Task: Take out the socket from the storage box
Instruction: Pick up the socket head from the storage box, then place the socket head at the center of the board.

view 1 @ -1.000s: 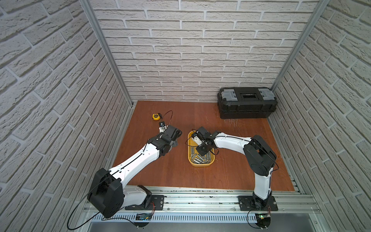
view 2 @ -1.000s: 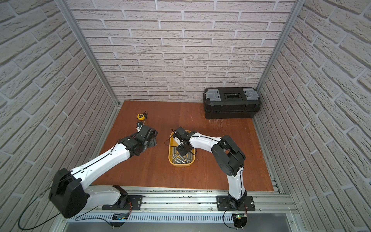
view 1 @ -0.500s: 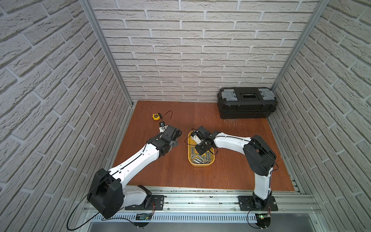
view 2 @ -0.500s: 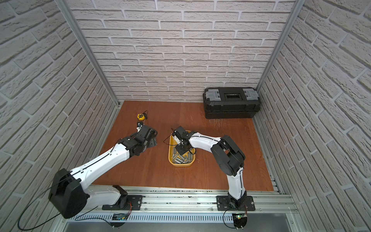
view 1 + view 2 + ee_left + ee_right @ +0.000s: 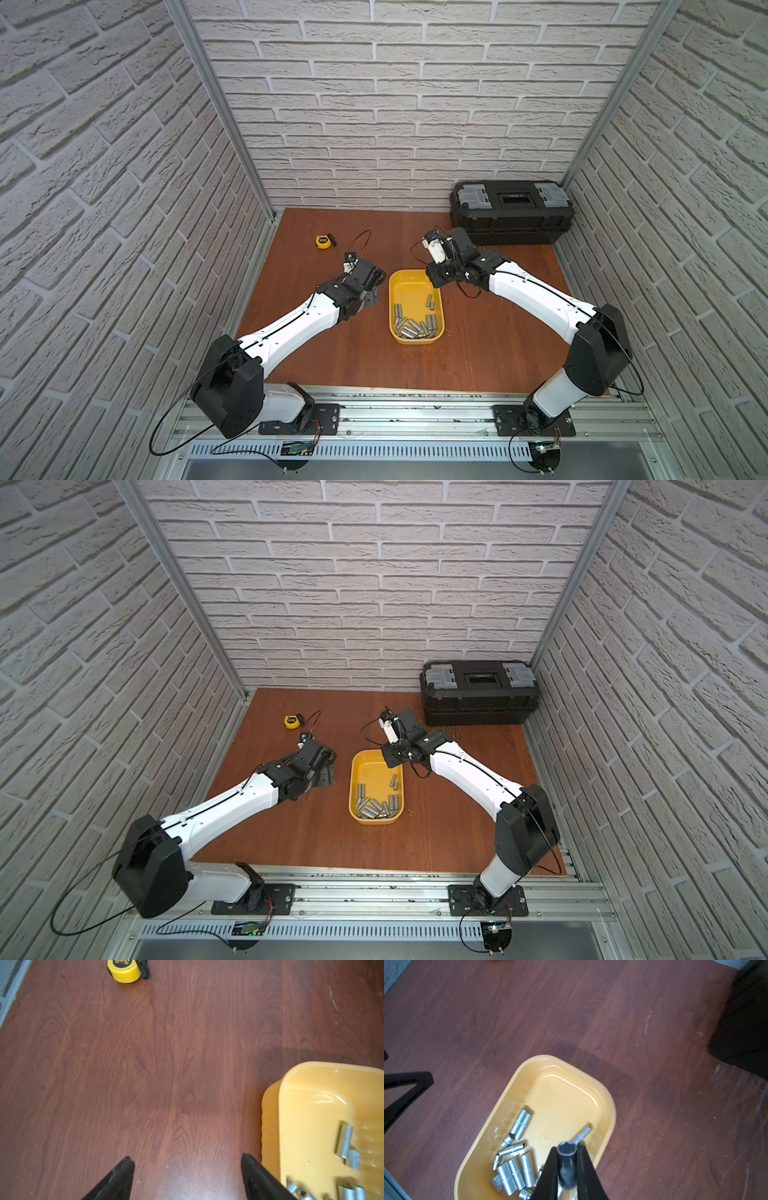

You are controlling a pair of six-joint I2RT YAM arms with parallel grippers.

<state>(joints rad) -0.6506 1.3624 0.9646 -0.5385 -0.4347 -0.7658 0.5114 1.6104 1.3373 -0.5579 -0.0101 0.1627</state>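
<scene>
The yellow storage box (image 5: 409,286) (image 5: 372,766) sits mid-table with several silver sockets (image 5: 415,326) (image 5: 517,1174) heaped at its near end. My right gripper (image 5: 567,1147) is shut on a dark socket (image 5: 566,1165), hex opening facing the camera, lifted above the box (image 5: 566,1095). In both top views this gripper (image 5: 436,280) (image 5: 390,758) hangs over the box's far right corner. My left gripper (image 5: 186,1156) (image 5: 372,297) stands open over bare wood just left of the box (image 5: 311,1105), nothing between its fingers.
A yellow tape measure (image 5: 324,241) (image 5: 124,970) lies at the back left. A closed black toolbox (image 5: 511,212) (image 5: 745,1032) stands at the back right against the wall. Brick walls close in three sides. A left gripper finger (image 5: 409,1088) shows beside the box.
My right gripper has risen out of the box and drawn back toward its far right corner, the socket held in it. The left arm has shifted slightly toward the box.
</scene>
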